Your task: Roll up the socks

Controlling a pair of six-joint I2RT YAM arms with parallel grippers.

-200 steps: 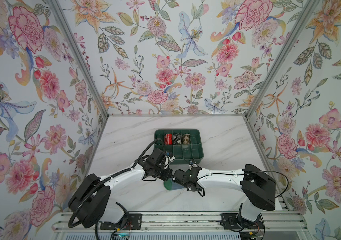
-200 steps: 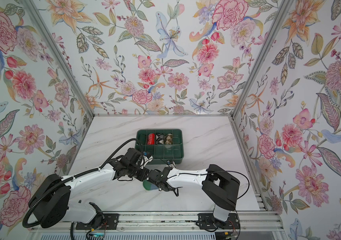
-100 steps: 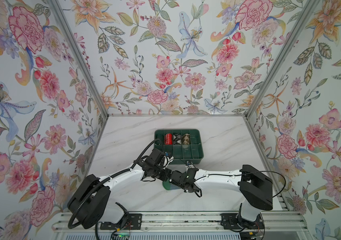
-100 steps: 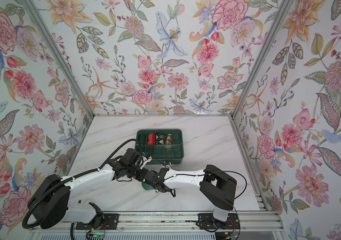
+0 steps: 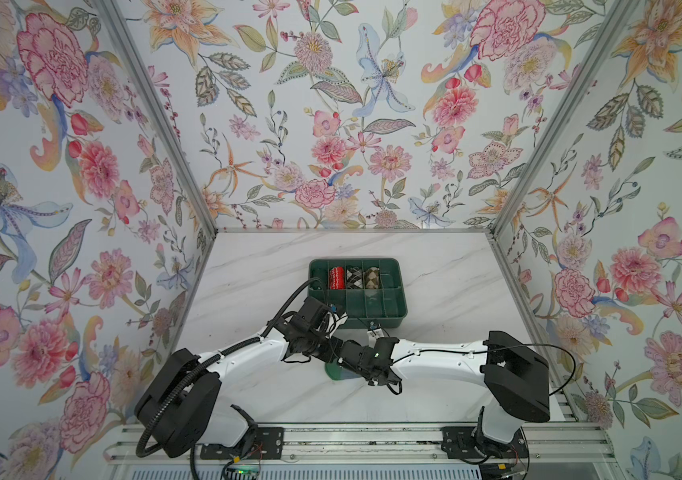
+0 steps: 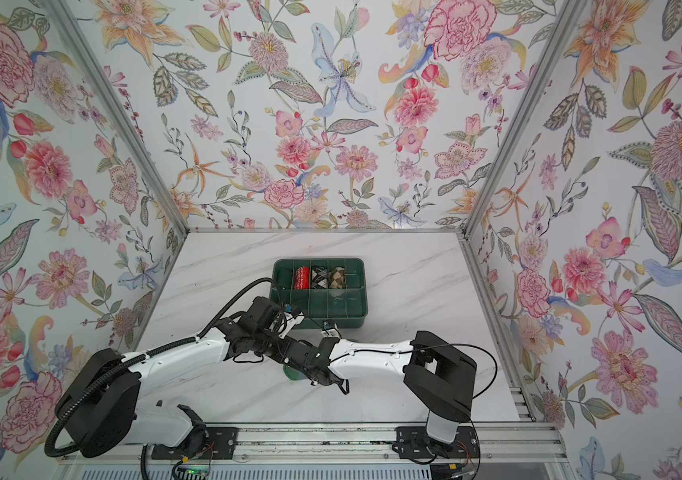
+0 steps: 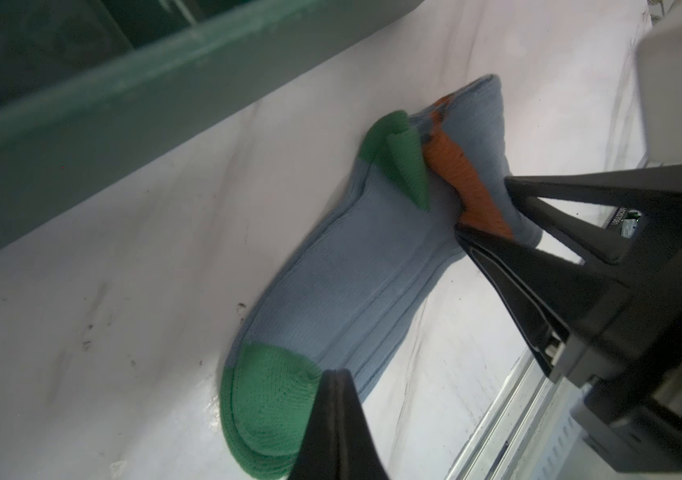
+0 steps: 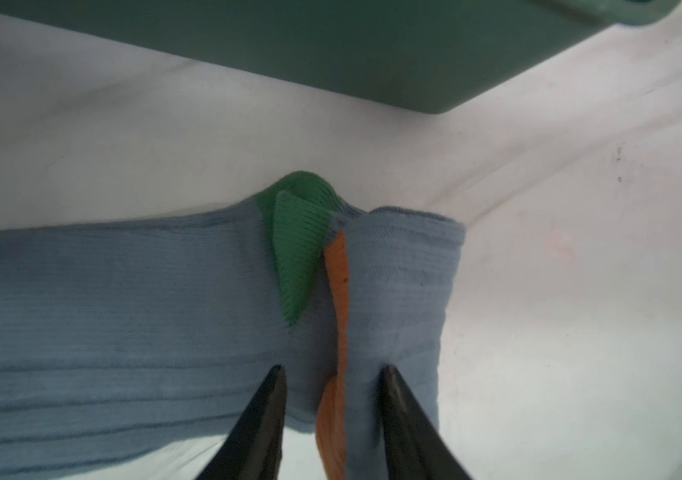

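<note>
Two arms, left [image 5: 239, 353] and right [image 5: 434, 357], meet low over the table [image 5: 447, 282], just in front of the one green tray [image 5: 389, 322]. Beneath them the socks [image 7: 343, 266] lie flat on the table, beside the tray's front wall. The doubled edge at the green toe suggests two socks, stacked, though the view is too tight to be sure. In both top views only a green scrap of them shows under the wrists.

The left jaws are together, tips down on the green toe; whether they pinch any fabric cannot be told. The right jaws stand apart, one tip on either side of the orange cuff, which is folded over onto the grey-blue leg next to the green heel.

Three rolled bundles sit side by side in the tray's back row, each in its own compartment: one red [image 5: 336, 277], one black-and-white [image 5: 353, 277], one brown [image 5: 371, 277].
</note>
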